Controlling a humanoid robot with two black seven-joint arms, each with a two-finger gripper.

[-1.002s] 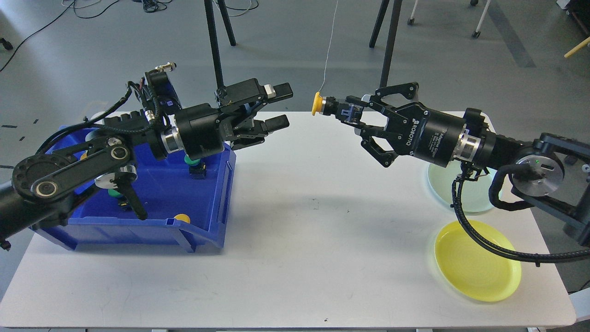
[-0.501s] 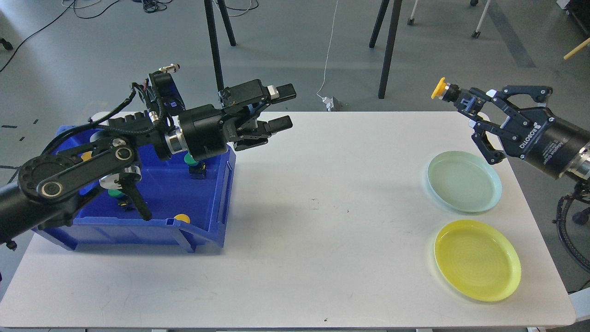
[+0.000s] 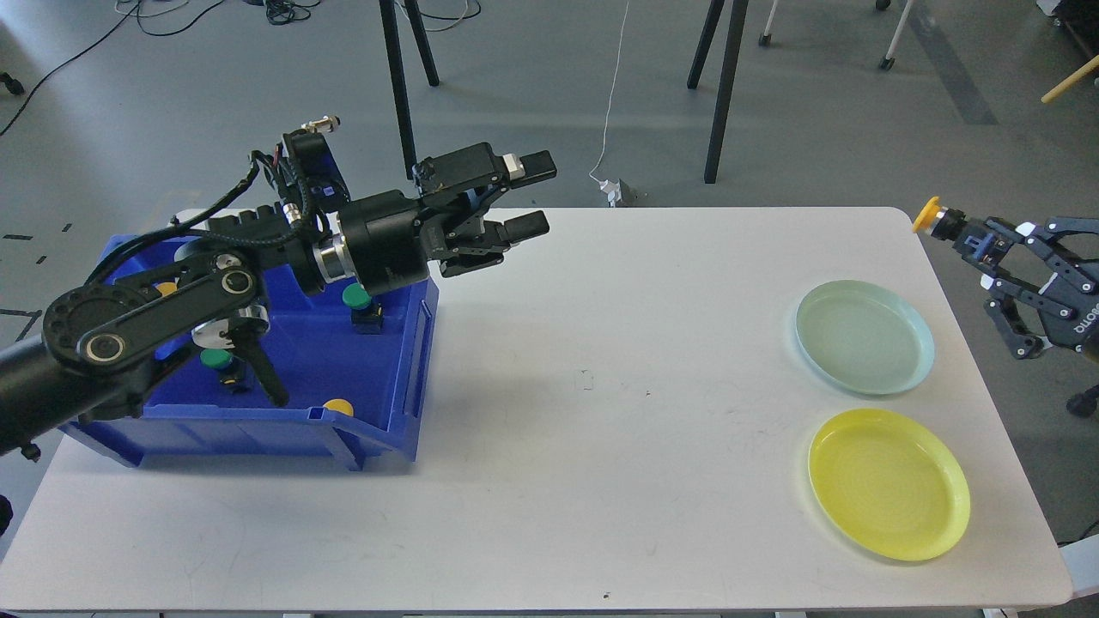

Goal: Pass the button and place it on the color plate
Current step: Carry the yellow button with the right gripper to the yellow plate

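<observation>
One yellow button [image 3: 927,214] sits pinched in the right tool [image 3: 968,239], off the counter's [image 3: 601,412] right edge, cap pointing 10 o'clock, with the yellow plate [image 3: 889,484] at 7 o'clock from it, while the left tool [image 3: 525,196] hangs open and empty, well apart.

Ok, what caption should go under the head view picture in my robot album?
Right gripper holds a yellow button off the counter's right edge; left gripper hangs open.
</observation>
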